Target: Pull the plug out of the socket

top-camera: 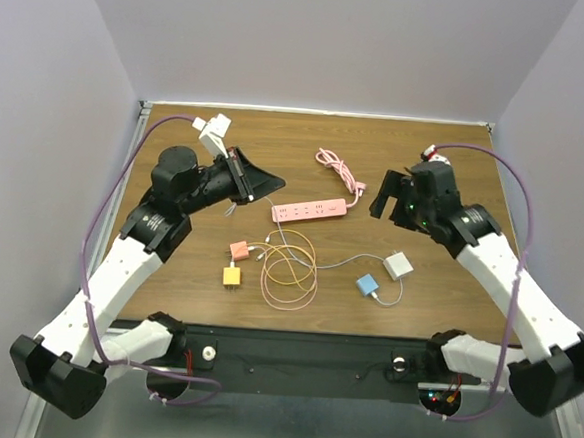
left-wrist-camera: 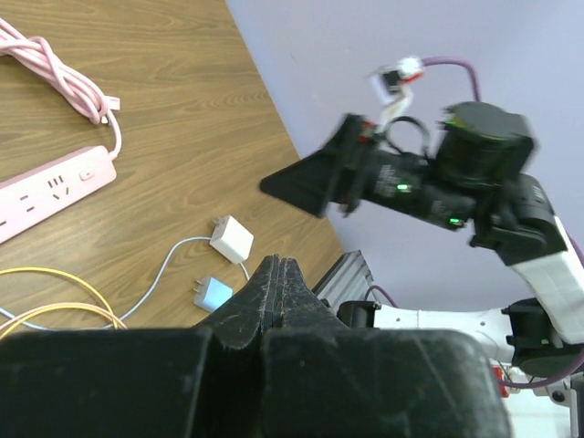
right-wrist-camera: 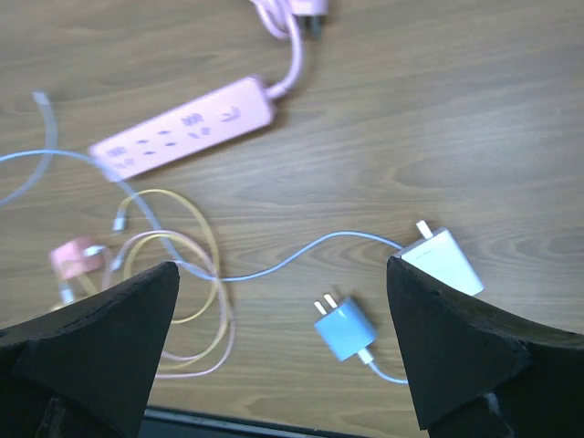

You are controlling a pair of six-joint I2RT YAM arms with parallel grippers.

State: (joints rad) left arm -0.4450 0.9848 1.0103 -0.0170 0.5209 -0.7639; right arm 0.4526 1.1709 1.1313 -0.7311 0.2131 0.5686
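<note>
The long, flat pink plastic power strip point(top-camera: 310, 211) lies near the middle of the wooden table point(top-camera: 415, 318), between the two arms, with its pink coiled cord point(top-camera: 334, 167) bundled just behind one end. It looks light, rigid and smooth-shelled, so it would probably slide or lift under any pull unless one arm pins its body flat. A plug is best taken by its hard housing, not by its thin cable. No plug visibly stands in the top outlets. The small white cube adapter point(right-wrist-camera: 443, 260) and small blue adapter point(right-wrist-camera: 345, 327) lie loose nearby, prongs bare. A thin pale cable point(right-wrist-camera: 310, 243) passes the strip's far end, and whether it is plugged in there cannot be told. The left gripper point(left-wrist-camera: 278, 278) has its jaws pressed together and empty, while the right gripper point(right-wrist-camera: 281, 283) has its jaws wide apart above the table.
</note>
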